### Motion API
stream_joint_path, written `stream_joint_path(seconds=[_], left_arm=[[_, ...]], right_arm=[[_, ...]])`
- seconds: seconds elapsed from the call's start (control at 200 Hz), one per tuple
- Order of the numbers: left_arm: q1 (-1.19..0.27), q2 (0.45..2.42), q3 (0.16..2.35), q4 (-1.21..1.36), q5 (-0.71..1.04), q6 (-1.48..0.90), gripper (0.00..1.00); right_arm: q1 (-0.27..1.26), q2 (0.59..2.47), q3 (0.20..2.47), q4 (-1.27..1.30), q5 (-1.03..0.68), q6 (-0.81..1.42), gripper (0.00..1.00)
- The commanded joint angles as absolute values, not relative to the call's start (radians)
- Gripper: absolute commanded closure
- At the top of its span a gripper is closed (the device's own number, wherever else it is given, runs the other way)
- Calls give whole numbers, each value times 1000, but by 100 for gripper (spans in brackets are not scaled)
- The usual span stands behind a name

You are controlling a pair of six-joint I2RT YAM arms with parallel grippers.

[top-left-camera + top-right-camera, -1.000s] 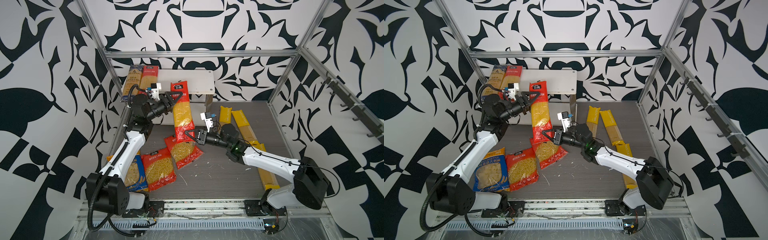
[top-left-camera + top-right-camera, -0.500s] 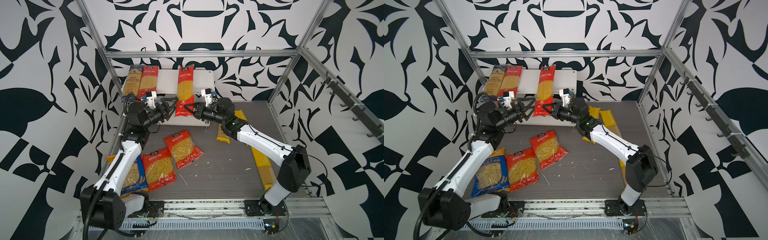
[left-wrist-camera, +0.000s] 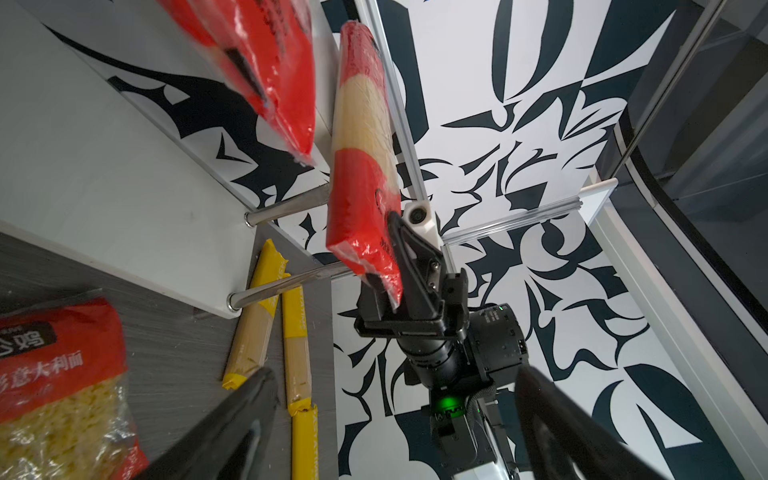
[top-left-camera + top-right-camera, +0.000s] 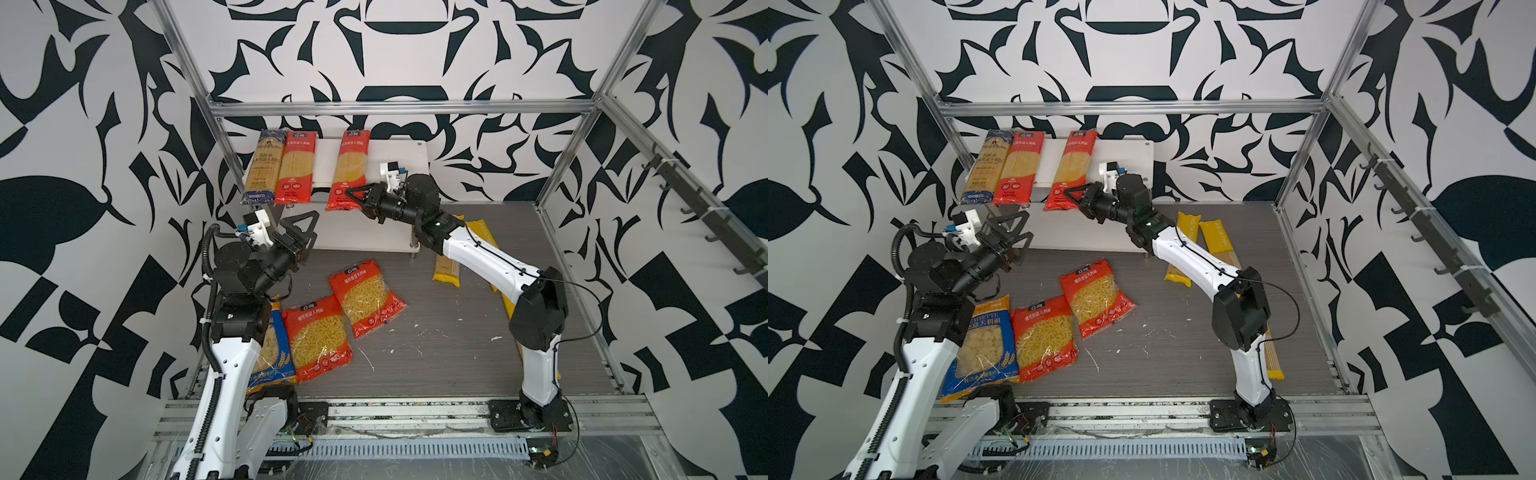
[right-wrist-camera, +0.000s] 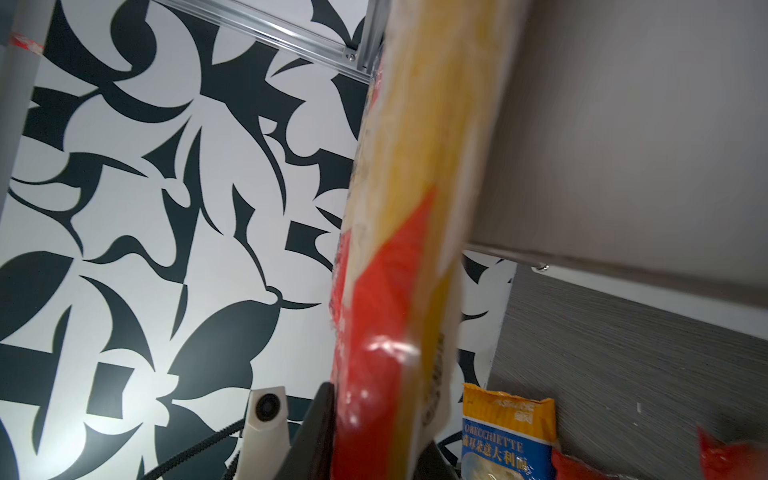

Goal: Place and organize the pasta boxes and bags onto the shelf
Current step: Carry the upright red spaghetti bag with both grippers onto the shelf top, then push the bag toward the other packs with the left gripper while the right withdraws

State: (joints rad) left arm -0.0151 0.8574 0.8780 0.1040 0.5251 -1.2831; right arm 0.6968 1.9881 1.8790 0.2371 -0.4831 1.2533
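You had the long red spaghetti packet [image 4: 348,166] lying on the top board of the shelf [image 4: 399,162], beside the dark-blue packet [image 4: 262,166] and another red packet [image 4: 296,166], with its near end overhanging the front edge. A second earlier it hung before the shelf between both grippers. Your left gripper [image 4: 311,226] had drawn back, fingers wide apart and empty. Your right gripper [image 4: 351,194] flanked the overhanging end; I could not tell whether its fingers still pinched.

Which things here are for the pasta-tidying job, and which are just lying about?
For the job: shelf; dark-blue long packet; held long red packet; other long red packet; short red packets; blue-orange packet; long yellow packets.

Just lying about: spilled pasta crumbs; wall hooks; metal frame rails.
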Motion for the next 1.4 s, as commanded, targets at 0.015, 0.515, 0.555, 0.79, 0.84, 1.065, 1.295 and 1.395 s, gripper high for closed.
stream_joint_path(seconds=[0.015,0.515,0.555,0.79,0.84,1.065,1.295,1.395], left_arm=[[-28,869,844,206,512,-1359,6],[-220,1074,873,436,352,-1370,4],[-228,1098,888,443,341,-1367,5],[-282,1214,979,448,240,-1339,10],[-293,1233,997,428,208,-1329,14],[-314,1326,1055,422,105,-1344,41],[-317,1365,1075,460,16,-1396,62],[-317,1361,1070,469,-40,-1395,73]], right_arm=[[704,1938,1975,351,-491,1251,54],[656,1676,1554,403,-483,1227,36],[651,1654,1521,413,-480,1229,35],[632,1519,1368,370,-424,1158,35],[632,1502,1341,370,-416,1153,35],[632,1471,1258,394,-399,1156,35],[632,1463,1214,406,-389,1163,35],[634,1460,1207,406,-390,1160,35]])
